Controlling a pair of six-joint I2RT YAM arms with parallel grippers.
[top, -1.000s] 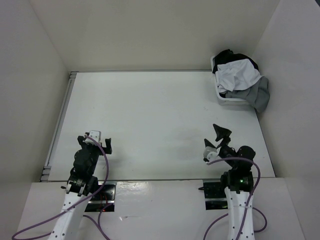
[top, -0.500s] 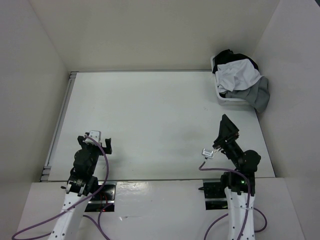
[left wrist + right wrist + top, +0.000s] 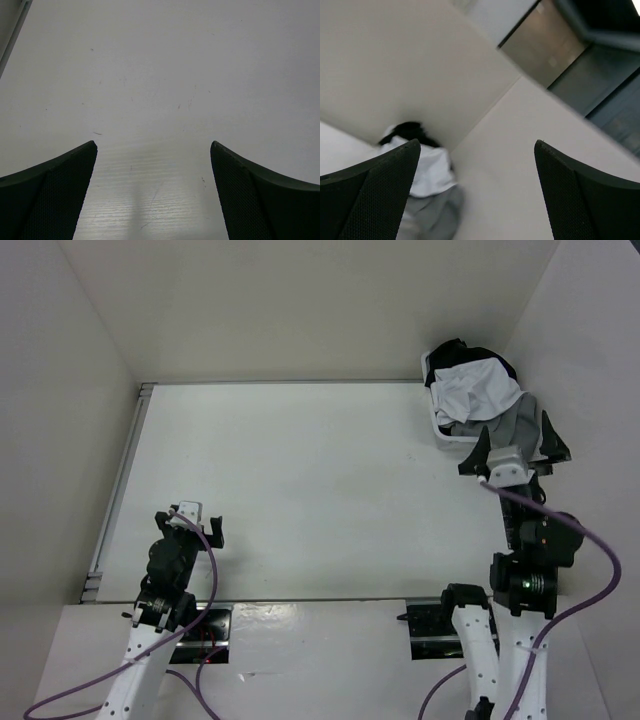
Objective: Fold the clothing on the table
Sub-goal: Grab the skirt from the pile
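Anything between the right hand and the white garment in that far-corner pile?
Nothing hard. The crumpled grey garment lies on the near side, between the open right hand and the thin white fabric garment, which lies on top, exposed from above. The black garment is behind it.

Bare white table [image 3: 300, 490] stretches from the arms' bases to the far wall [image 3: 300, 310], leaving wide passage. The one obstruction fills the far right corner: a bin [image 3: 452, 440] heaped with the clothing [image 3: 475, 388], a black garment [image 3: 458, 348] and a grey garment [image 3: 520, 425] spilling over its side, apparently against the right wall [image 3: 590, 390]. The right gripper [image 3: 513, 450] is held spread high above the table, well short of it.
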